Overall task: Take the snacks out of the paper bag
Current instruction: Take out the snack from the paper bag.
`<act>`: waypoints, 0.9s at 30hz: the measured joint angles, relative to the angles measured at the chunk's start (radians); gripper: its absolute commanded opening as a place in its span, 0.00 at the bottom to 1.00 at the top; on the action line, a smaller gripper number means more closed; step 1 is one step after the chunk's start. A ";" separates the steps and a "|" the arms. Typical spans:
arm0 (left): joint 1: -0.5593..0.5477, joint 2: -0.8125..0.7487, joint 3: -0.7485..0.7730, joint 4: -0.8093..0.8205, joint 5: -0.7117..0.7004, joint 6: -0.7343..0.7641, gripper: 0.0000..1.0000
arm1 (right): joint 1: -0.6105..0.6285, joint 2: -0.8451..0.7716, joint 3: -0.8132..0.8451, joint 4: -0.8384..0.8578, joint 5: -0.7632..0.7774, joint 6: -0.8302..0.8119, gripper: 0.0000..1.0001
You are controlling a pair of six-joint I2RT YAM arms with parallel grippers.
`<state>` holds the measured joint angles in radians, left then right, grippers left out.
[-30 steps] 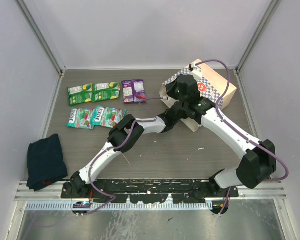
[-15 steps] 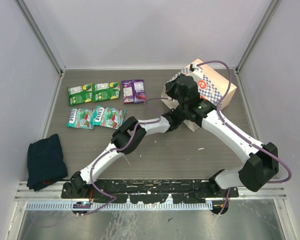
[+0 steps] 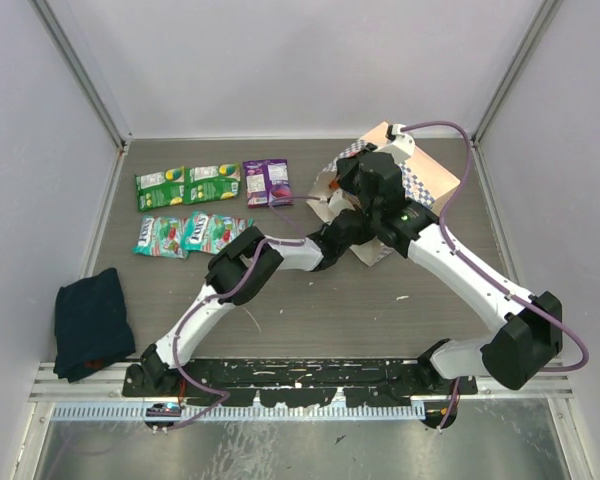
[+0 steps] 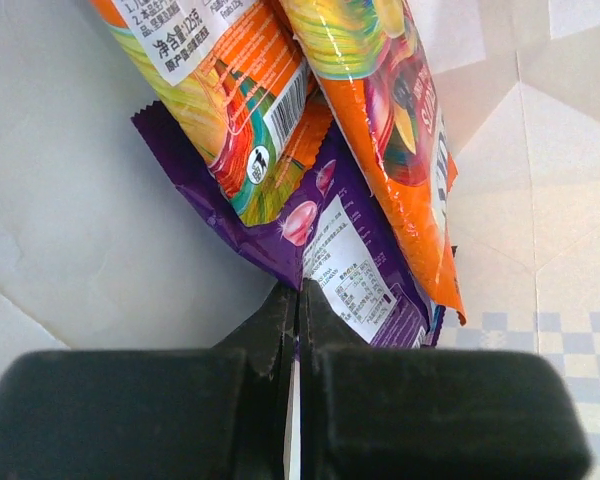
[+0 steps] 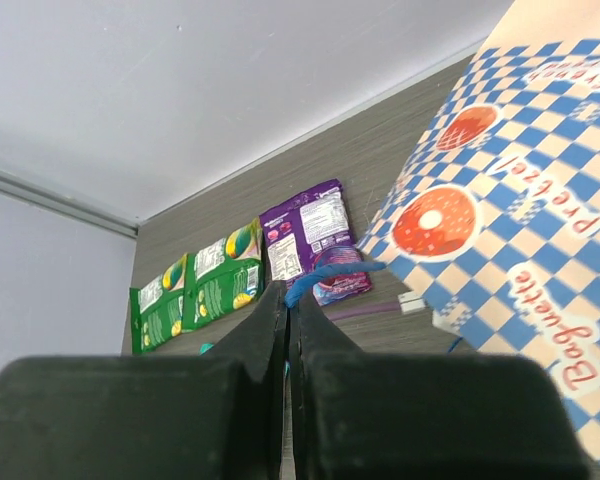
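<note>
**Three snacks in the bag, five out on the desk**

Paper bag (image 3: pixel 435 178) lies tipped at the far right of the desk (image 3: pixel 380 300), with its mouth facing left. Inside, against the cream wall, two orange packets (image 4: pixel 230 100) overlap a purple packet (image 4: pixel 325 270). Left tool (image 4: pixel 298 292) is inside the mouth, fingers pinched shut on that packet's lower edge. Right tool (image 5: pixel 287 295) is clamped on the blue cord handle (image 5: pixel 330 272). Left of the bag, flat in two rows, are green packets (image 3: pixel 161 187), a second purple packet (image 3: pixel 268 182) and teal packets (image 3: pixel 160 236). Dark cloth (image 3: pixel 92 322) sits near the left edge.
</note>
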<state>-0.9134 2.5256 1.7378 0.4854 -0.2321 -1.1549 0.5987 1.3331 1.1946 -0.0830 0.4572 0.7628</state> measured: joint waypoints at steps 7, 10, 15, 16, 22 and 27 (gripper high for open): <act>0.017 -0.136 -0.182 0.042 0.018 0.100 0.00 | -0.033 0.000 0.000 0.018 0.002 -0.032 0.00; 0.024 -0.204 -0.241 0.042 0.041 0.140 0.00 | -0.064 0.000 0.000 0.024 0.002 -0.039 0.00; 0.031 -0.307 -0.294 0.031 0.083 0.182 0.00 | -0.106 0.000 -0.003 0.037 0.000 -0.047 0.00; 0.033 -0.325 -0.296 0.020 0.093 0.184 0.00 | -0.118 0.000 -0.006 0.039 -0.001 -0.047 0.00; 0.072 -0.396 -0.336 0.002 0.187 0.184 0.00 | -0.161 0.000 -0.034 0.052 -0.036 -0.041 0.00; 0.124 -0.430 -0.421 0.028 0.290 0.175 0.00 | -0.177 0.000 -0.050 0.060 -0.061 -0.050 0.00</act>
<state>-0.7895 2.0953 1.3167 0.5137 0.0582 -0.9802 0.4217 1.3331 1.1446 -0.0231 0.3962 0.7132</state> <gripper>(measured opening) 0.004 0.046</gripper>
